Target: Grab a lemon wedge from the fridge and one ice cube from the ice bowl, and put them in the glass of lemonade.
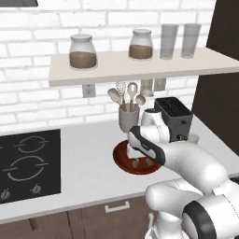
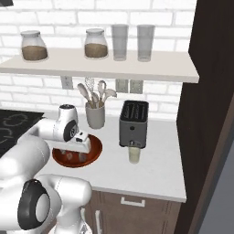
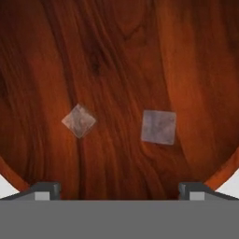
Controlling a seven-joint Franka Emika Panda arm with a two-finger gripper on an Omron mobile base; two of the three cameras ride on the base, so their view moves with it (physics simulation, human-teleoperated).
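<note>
Hand view: claw [image 3: 119,189] hung open over bowl [image 3: 196,56]; should centre on one cube [image 3: 158,126] before closing.

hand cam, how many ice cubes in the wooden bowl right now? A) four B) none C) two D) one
C: the hand view shows two pale cubes on the ice bowl's wood floor, one ice cube turned diamond-wise and a second ice cube lying square, apart from each other, with the open fingers above them touching neither.
</note>
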